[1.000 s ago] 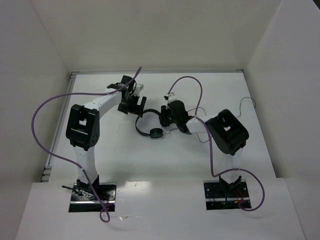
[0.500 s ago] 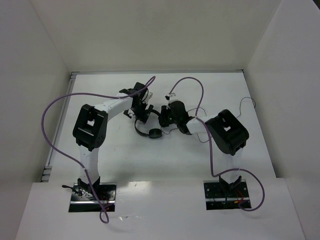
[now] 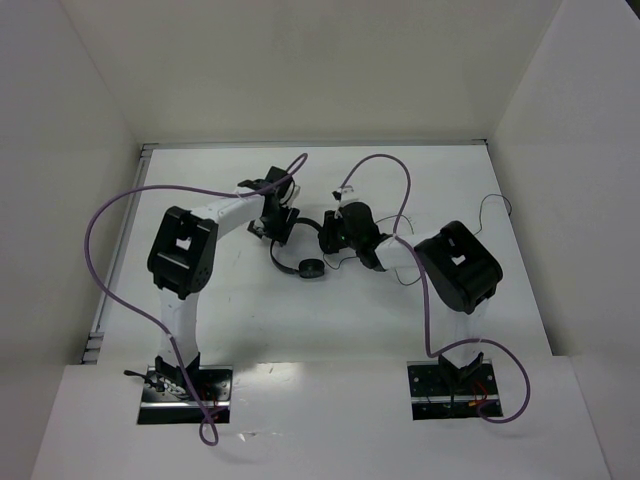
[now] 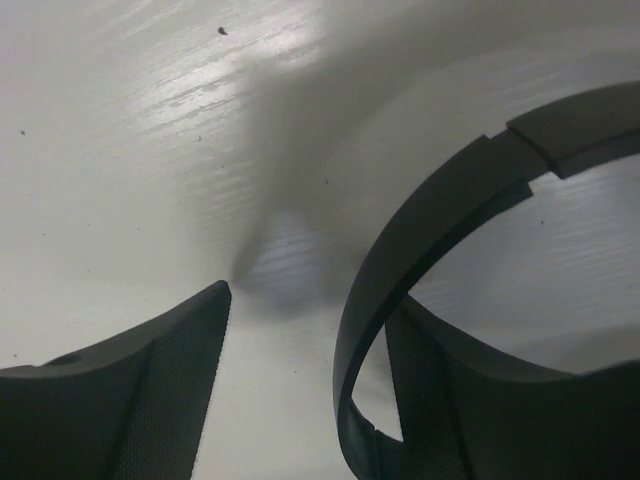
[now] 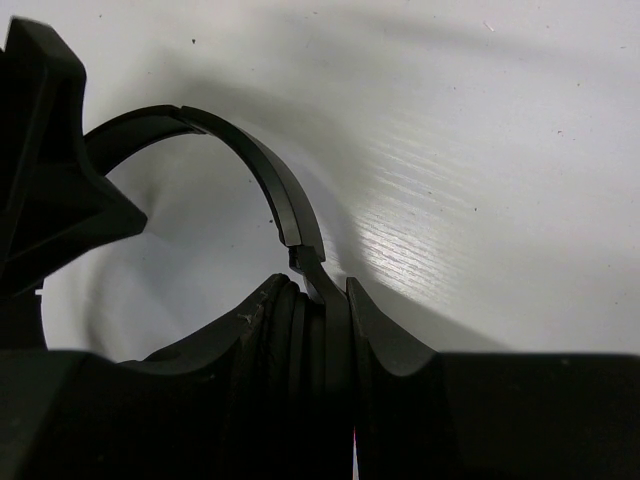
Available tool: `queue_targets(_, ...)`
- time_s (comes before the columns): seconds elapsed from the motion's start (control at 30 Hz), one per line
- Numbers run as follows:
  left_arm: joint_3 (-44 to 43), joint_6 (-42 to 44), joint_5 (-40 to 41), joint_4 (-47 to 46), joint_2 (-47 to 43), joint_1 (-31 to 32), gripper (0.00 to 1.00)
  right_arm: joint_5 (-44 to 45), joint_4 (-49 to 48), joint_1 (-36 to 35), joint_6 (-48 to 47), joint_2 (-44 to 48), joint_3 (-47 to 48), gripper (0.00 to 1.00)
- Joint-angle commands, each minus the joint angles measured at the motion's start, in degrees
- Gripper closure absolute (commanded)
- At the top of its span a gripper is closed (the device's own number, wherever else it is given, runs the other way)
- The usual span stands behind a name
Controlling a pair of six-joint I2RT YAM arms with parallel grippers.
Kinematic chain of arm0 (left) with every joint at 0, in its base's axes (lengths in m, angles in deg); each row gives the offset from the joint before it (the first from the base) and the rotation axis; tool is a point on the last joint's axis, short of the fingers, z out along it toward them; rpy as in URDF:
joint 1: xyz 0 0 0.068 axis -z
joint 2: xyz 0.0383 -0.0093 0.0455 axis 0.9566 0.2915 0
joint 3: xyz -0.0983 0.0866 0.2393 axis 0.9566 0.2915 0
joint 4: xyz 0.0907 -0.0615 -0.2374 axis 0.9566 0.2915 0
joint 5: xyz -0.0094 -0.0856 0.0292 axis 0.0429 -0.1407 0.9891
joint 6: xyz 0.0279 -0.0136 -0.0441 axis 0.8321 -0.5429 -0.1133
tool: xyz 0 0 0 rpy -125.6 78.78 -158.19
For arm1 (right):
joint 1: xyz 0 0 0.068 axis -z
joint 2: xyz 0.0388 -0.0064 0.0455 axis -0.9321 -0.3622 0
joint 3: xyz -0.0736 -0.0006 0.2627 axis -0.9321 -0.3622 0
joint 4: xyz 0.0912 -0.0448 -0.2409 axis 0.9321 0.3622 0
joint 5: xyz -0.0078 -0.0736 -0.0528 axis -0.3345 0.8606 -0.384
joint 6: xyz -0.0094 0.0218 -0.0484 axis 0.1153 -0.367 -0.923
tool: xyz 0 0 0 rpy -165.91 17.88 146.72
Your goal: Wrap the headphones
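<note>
The black headphones (image 3: 300,262) lie mid-table, with one round earcup (image 3: 310,267) toward the front and the thin headband (image 3: 278,250) curving back. My left gripper (image 3: 281,226) is open; in the left wrist view (image 4: 310,300) its fingers straddle the headband (image 4: 400,270), which runs close by the right finger (image 4: 450,400). My right gripper (image 3: 335,232) is shut on the other earcup (image 5: 300,340), and the headband (image 5: 270,170) arcs away from it. The thin black cord (image 3: 492,204) trails to the right.
Purple robot cables (image 3: 110,215) loop over both arms. White walls (image 3: 560,180) enclose the table on the left, back and right. The left gripper's body (image 5: 45,200) shows at the left of the right wrist view.
My left arm has moved down onto the headband, so its open fingers now straddle it. The right gripper has kept its hold on the earcup.
</note>
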Motion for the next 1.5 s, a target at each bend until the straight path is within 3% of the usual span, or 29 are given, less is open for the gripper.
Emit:
queue_targets(0.0,-0.53,-0.62,-1.27,-1.47,1.8,-0.04,0.3,0.86,-7.04,-0.39,0.88,2.62,-0.35,0.76)
queue_targets(0.13,-1.06,-0.62,-1.79,-1.47,2.33,-0.04,0.44,0.86,-7.04,-0.39,0.88,2.62,-0.35,0.76)
queue_targets(0.27,-1.06,-0.62,-3.63,-1.47,2.86,-0.04,0.65,0.86,-7.04,-0.39,0.88,2.62,-0.35,0.76)
queue_targets(0.37,-0.45,-0.62,-5.39,-2.61,2.86,-0.04,0.69,0.86,-7.04,-0.39,0.88,2.1,0.17,0.76)
queue_targets(0.47,0.08,-1.15,-5.93,-3.32,2.86,-0.04,0.79,0.86,-7.04,-0.39,0.88,2.1,0.18,0.76)
queue_targets(0.57,0.08,-2.29,-5.93,-3.93,2.86,-0.04,0.99,1.48,-7.04,-0.39,0.88,1.57,0.18,0.75)
queue_targets(0.73,0.08,-2.29,-5.93,-4.46,0.06,-0.04,0.99,3.4,-4.67,-0.39,-1.13,0.43,0.88,0.62)
queue_targets(0.8,-1.14,-2.29,-5.4,-4.46,-0.74,-0.04,0.99,4.2,-3.44,-0.39,-3.06,-0.1,2.02,0.47)
queue_targets(0.87,-2.72,-2.29,-5.4,-2.98,-0.75,-0.04,0.99,4.82,-1.24,-0.39,-5.0,-0.1,2.8,0.41)
queue_targets(1.03,-7.38,-1.15,-6.63,1.33,-0.22,-0.04,0.99,6.92,1.4,-0.39,-12.29,-0.63,4.65,0.45)
queue_targets(1.1,-8.01,-0.62,-7.16,2.74,-0.22,-0.04,0.99,7.62,2.63,-0.39,-13.62,-0.63,4.66,0.56)
queue_targets(1.23,-9.06,-0.01,-8.39,5.12,-1.45,-0.04,0.99,8.24,2.63,-0.39,-16.61,0.42,5.18,0.65)
queue_targets(1.43,-8.01,-0.01,-7.6,6.44,-4.53,-0.04,0.99,9.3,2.63,-0.39,-21.09,3.05,5.19,0.66)
queue_targets(1.47,-8.01,-0.01,-6.9,6.44,-5.4,-0.04,0.99,9.91,2.63,-0.39,-22.31,4.11,5.19,0.6)
